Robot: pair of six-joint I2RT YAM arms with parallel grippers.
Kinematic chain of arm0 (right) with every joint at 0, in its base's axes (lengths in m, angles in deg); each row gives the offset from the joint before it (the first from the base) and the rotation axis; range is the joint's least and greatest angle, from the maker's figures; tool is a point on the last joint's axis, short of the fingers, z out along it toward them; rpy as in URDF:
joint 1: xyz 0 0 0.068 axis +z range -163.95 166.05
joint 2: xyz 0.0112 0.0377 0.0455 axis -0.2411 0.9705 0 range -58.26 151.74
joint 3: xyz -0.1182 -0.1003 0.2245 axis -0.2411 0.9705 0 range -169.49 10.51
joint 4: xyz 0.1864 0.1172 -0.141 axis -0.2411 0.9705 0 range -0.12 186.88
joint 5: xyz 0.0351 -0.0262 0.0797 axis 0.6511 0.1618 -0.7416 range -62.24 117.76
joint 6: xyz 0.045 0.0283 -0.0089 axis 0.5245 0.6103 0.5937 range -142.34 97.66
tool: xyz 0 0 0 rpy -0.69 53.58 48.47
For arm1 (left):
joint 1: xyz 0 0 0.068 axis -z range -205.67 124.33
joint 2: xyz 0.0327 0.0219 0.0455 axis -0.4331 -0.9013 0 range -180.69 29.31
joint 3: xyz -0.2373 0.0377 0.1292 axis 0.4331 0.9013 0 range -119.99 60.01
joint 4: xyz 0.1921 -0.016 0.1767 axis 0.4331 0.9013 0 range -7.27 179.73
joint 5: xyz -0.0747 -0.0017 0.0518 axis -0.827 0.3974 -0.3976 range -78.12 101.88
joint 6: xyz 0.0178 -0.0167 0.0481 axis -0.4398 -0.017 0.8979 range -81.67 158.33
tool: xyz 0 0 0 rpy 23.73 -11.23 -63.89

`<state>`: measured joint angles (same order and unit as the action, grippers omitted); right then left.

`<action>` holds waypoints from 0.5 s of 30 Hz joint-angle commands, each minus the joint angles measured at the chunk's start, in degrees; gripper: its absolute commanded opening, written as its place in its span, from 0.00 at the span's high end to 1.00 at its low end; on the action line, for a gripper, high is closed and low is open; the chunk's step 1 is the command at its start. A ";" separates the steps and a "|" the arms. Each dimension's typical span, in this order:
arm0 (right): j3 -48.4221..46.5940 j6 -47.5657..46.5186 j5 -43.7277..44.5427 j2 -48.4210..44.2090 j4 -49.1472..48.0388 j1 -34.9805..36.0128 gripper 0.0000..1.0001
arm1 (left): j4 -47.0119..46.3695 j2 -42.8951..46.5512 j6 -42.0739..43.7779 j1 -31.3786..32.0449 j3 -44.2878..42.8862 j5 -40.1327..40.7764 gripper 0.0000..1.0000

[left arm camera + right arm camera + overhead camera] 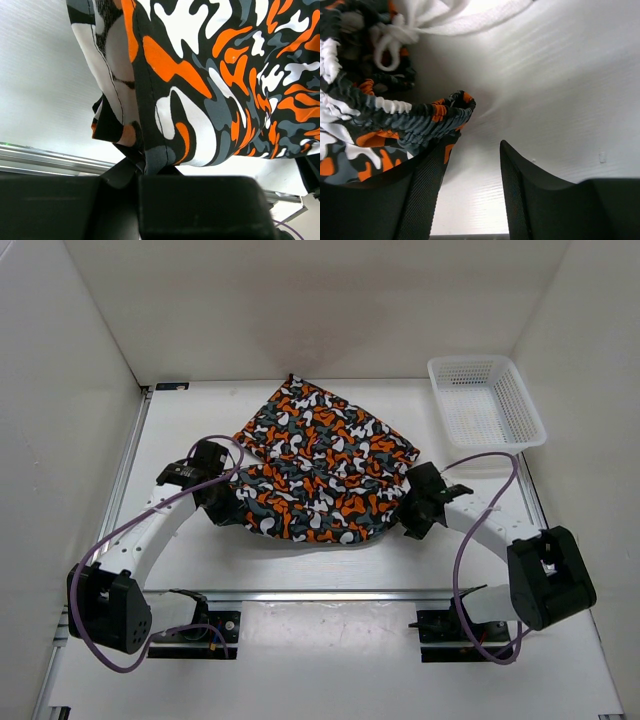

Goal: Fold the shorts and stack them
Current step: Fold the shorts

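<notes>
The camouflage shorts [320,465] lie in the middle of the table, partly folded, with the near edge raised at the left. My left gripper [217,492] is at the shorts' near left corner. In the left wrist view the gripper [145,172] is shut on a fold of the shorts [200,85], which hangs lifted over the table. My right gripper [415,505] is at the shorts' right edge. In the right wrist view the gripper [472,165] is open and empty, with the elastic waistband [415,120] lying against its left finger [420,195] and the white drawstring [435,20] beyond.
A white mesh basket [487,400] stands at the back right. White walls close in the table at the left, back and right. A metal rail [330,595] runs across the near part of the table, by the arm bases.
</notes>
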<state>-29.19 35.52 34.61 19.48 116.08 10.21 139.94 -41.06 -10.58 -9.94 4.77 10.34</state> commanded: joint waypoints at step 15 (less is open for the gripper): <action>0.06 -0.21 -1.75 -5.40 -8.62 0.27 0.42 | 0.71 -0.21 0.57 0.27 -1.97 0.66 0.90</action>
<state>-29.13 35.52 33.35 16.02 109.70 10.21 140.46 -41.58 -10.58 -9.94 4.77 10.38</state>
